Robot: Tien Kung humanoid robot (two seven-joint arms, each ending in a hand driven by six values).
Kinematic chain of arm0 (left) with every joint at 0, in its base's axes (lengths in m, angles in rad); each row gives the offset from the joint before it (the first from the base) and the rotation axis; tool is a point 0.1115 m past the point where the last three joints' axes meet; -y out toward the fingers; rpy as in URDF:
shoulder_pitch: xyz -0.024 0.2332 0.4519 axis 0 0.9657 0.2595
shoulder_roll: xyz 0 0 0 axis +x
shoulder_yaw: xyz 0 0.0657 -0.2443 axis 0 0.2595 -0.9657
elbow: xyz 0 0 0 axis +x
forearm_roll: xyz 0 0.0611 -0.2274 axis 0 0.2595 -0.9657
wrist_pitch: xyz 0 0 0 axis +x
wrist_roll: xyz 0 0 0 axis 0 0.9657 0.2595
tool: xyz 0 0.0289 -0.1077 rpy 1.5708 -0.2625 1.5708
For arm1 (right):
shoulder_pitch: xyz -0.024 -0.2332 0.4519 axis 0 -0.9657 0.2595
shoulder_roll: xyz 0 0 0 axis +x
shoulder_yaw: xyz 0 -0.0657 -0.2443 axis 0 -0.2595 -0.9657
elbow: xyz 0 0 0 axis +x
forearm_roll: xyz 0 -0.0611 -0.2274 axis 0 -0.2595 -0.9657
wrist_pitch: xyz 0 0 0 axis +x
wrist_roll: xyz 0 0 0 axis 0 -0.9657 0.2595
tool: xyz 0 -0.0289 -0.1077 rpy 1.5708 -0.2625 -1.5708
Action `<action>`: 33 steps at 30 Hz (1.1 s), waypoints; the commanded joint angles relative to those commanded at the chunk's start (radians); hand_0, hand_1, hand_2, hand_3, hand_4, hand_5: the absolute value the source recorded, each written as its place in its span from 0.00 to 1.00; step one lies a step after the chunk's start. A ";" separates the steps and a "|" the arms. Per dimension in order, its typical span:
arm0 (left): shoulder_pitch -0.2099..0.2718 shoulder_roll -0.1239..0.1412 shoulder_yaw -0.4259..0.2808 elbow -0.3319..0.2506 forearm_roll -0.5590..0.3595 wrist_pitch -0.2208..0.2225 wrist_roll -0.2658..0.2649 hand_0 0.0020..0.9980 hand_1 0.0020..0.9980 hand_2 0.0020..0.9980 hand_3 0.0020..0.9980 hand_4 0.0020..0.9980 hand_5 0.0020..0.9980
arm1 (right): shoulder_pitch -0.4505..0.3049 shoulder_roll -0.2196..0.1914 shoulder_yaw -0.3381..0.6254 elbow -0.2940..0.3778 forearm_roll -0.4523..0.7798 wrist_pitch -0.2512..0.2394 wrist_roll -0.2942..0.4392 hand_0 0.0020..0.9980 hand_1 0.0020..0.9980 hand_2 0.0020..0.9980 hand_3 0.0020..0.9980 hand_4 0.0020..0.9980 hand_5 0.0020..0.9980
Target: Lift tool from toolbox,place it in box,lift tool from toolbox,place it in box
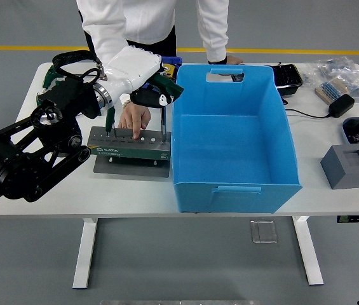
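Note:
The toolbox (128,147) is a green block with holes on a grey plate, just left of the big blue box (230,149). My left hand (155,92), white with a black arm, is shut on the green handle of a screwdriver (163,117). Its thin shaft reaches straight down to the block's right end. A second green-handled screwdriver (110,118) stands in the block's left end. A person's hand (133,117) presses its fingertips on the top of the block. The blue box holds nothing that I can see. My right hand is out of view.
The person in a white shirt stands at the far side, the other hand resting behind the blue box. Green tools (44,79) lie at the table's far left. On the right are a black tray (288,76), a black adapter (341,105) and a grey foam block (349,165).

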 joint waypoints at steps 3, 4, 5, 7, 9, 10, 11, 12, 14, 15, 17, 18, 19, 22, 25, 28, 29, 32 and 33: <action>0.015 0.002 -0.008 -0.023 0.028 -0.001 0.002 0.13 0.00 0.00 0.01 0.65 0.49 | -0.001 0.000 0.002 0.000 -0.002 0.000 0.000 0.64 0.64 0.76 0.79 1.00 0.97; 0.020 0.003 -0.009 -0.033 0.041 -0.001 0.002 0.13 0.00 0.00 0.01 0.65 0.49 | -0.001 0.000 0.001 0.000 -0.003 0.001 0.000 0.64 0.64 0.76 0.79 1.00 0.97; 0.023 0.003 -0.009 -0.038 0.048 -0.001 0.002 0.13 0.00 0.00 0.01 0.65 0.49 | -0.002 0.000 0.002 0.000 -0.003 0.001 0.000 0.64 0.64 0.76 0.79 1.00 0.97; 0.029 0.005 -0.007 -0.051 0.063 -0.004 0.003 0.13 0.00 0.00 0.01 0.65 0.49 | -0.002 0.001 0.003 0.000 -0.005 0.001 0.000 0.64 0.64 0.76 0.79 1.00 0.97; 0.033 0.006 -0.005 -0.060 0.070 -0.007 0.005 0.13 0.00 0.00 0.01 0.65 0.49 | -0.002 0.001 0.004 0.000 -0.006 0.001 0.000 0.64 0.64 0.76 0.79 1.00 0.97; 0.037 0.007 -0.007 -0.067 0.079 -0.010 0.007 0.13 0.00 0.00 0.01 0.65 0.49 | -0.002 0.001 0.004 0.000 -0.006 0.001 0.000 0.64 0.64 0.76 0.79 1.00 0.97; 0.041 0.009 -0.010 -0.075 0.087 -0.012 0.009 0.13 0.00 0.00 0.01 0.65 0.49 | -0.002 0.001 0.005 0.000 -0.006 0.001 0.000 0.64 0.64 0.76 0.79 1.00 0.97; 0.044 0.010 -0.011 -0.079 0.090 -0.012 0.011 0.13 0.00 0.00 0.01 0.65 0.49 | -0.002 0.001 0.005 0.000 -0.007 0.001 0.000 0.64 0.64 0.76 0.79 1.00 0.97; 0.052 0.013 -0.008 -0.092 0.095 -0.014 0.014 0.13 0.00 0.00 0.01 0.66 0.49 | -0.003 0.002 0.007 0.000 -0.007 0.001 0.000 0.64 0.64 0.76 0.79 1.00 0.97; 0.056 0.015 -0.003 -0.096 0.095 -0.016 0.015 0.13 0.00 0.00 0.01 0.66 0.49 | -0.003 0.002 0.007 0.000 -0.006 0.000 0.001 0.64 0.64 0.76 0.79 1.00 0.97; 0.057 0.015 0.001 -0.098 0.095 -0.017 0.015 0.13 0.00 0.00 0.01 0.66 0.49 | -0.002 0.002 0.008 0.000 -0.007 0.000 0.000 0.64 0.64 0.76 0.79 1.00 0.97; 0.056 0.014 0.001 -0.098 0.096 -0.018 0.015 0.13 0.00 0.00 0.01 0.66 0.49 | -0.001 0.002 0.007 0.000 -0.006 0.000 0.000 0.64 0.64 0.76 0.79 1.00 0.97; 0.054 0.015 -0.001 -0.101 0.097 -0.019 0.016 0.13 0.00 0.00 0.01 0.66 0.49 | -0.001 0.002 0.006 0.000 -0.006 0.000 0.000 0.64 0.64 0.76 0.79 1.00 0.97; 0.044 0.020 -0.007 -0.114 0.098 -0.026 0.019 0.13 0.00 0.00 0.01 0.66 0.49 | -0.001 0.002 0.006 0.000 -0.005 0.000 0.001 0.64 0.64 0.76 0.79 1.00 0.97; 0.031 0.028 -0.015 -0.129 0.095 -0.036 0.025 0.13 0.00 0.00 0.01 0.66 0.49 | -0.002 0.001 0.007 0.000 -0.005 0.001 0.002 0.64 0.64 0.76 0.79 1.00 0.97; 0.022 0.035 -0.022 -0.142 0.088 -0.044 0.032 0.13 0.00 0.00 0.01 0.66 0.49 | -0.003 0.001 0.009 0.000 -0.007 0.001 0.002 0.64 0.64 0.76 0.79 1.00 0.98; 0.019 0.039 -0.027 -0.149 0.082 -0.049 0.037 0.13 0.00 0.00 0.01 0.66 0.49 | -0.003 0.001 0.009 0.000 -0.008 0.001 0.002 0.64 0.64 0.76 0.79 1.00 0.98; 0.012 0.045 -0.035 -0.163 0.071 -0.056 0.045 0.13 0.00 0.00 0.01 0.66 0.48 | -0.004 0.001 0.009 0.000 -0.009 0.001 0.001 0.64 0.64 0.76 0.79 1.00 0.97; 0.008 0.047 -0.038 -0.172 0.068 -0.059 0.048 0.13 0.00 0.00 0.01 0.66 0.48 | -0.005 0.001 0.009 0.000 -0.009 0.001 0.001 0.64 0.64 0.76 0.79 1.00 0.97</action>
